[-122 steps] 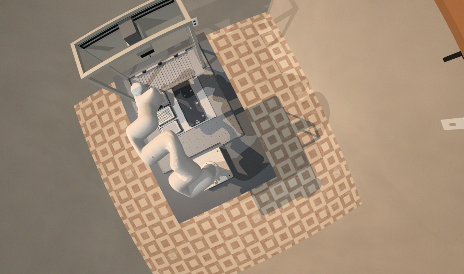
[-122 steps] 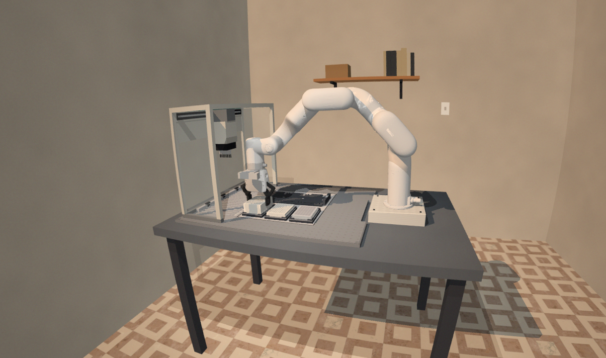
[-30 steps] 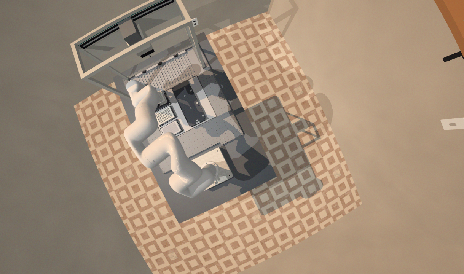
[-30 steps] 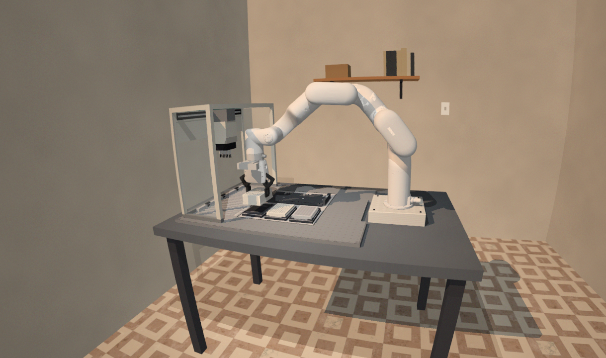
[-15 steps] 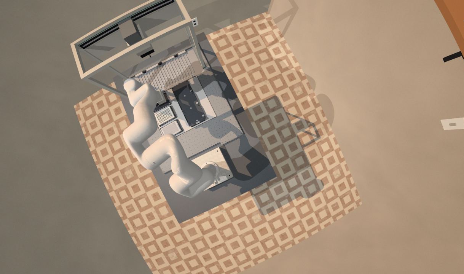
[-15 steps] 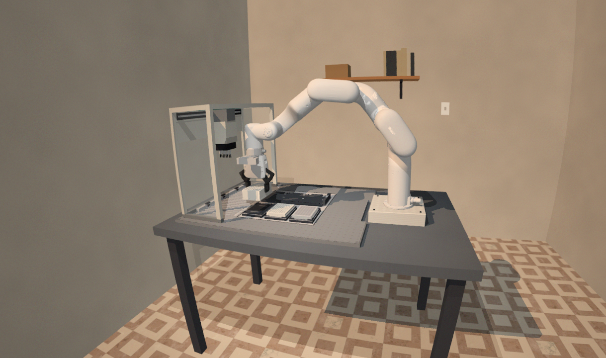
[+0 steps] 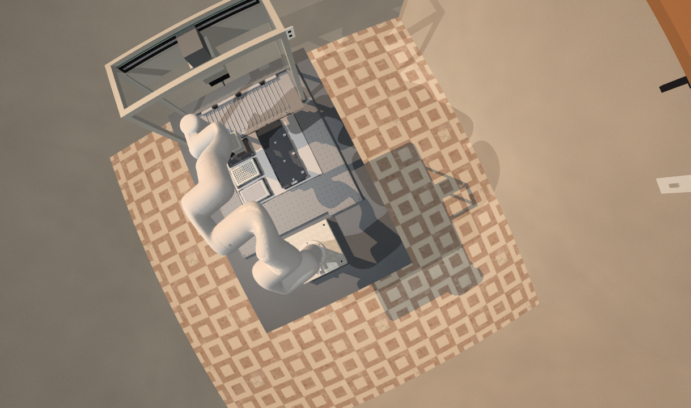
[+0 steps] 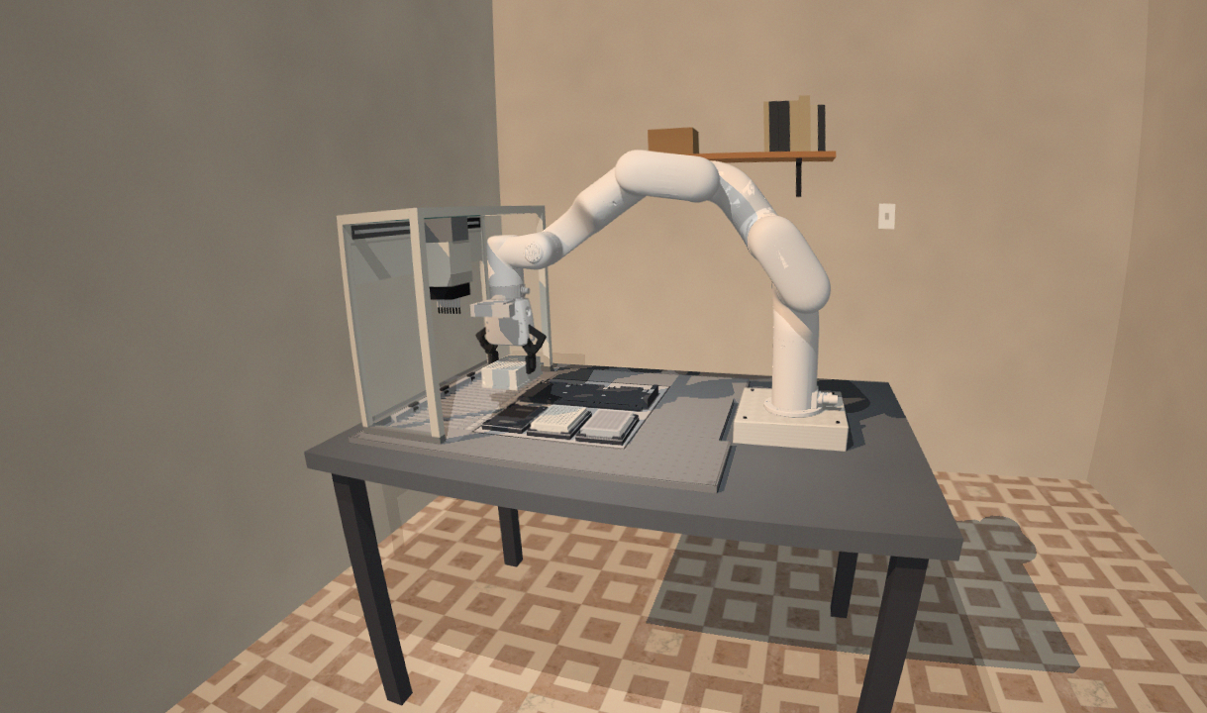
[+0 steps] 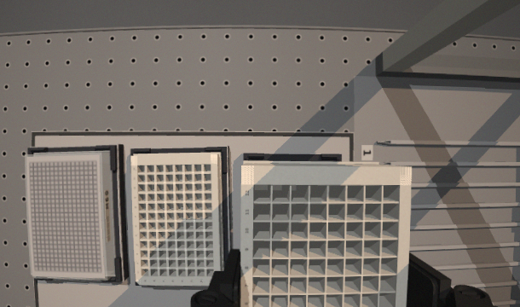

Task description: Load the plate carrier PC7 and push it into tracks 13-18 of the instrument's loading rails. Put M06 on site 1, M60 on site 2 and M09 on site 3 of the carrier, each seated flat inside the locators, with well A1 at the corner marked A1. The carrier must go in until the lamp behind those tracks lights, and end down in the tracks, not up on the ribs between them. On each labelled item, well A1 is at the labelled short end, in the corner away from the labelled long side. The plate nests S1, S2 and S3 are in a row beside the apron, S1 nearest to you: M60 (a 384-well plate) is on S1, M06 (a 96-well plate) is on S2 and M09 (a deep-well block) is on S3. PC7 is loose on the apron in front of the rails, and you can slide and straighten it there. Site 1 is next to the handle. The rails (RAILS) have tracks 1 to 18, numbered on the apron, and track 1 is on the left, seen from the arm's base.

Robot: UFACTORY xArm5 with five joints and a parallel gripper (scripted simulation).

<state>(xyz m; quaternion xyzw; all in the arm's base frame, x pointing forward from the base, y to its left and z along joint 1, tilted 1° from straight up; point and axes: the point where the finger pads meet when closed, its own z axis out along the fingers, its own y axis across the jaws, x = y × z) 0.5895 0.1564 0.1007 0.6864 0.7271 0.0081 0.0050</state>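
I see M60 (image 9: 68,215) and M06 (image 9: 176,217) seated in their nests, with RAILS (image 9: 465,205) just beside. My end effector (image 8: 507,357) pinches M09 (image 8: 502,373) across its width, level above nest S3 (image 8: 511,419), long axis parallel to its neighbours.

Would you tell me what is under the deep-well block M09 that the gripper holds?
M09 hangs above its dark nest S3, which holds no plate. In the wrist view only the nest's far edge shows past the block; the rest is covered.

The arm arches from its base toward the desk's far left corner. The tool (image 8: 507,356) points straight down, clamped wide on the block M09 (image 8: 503,373).
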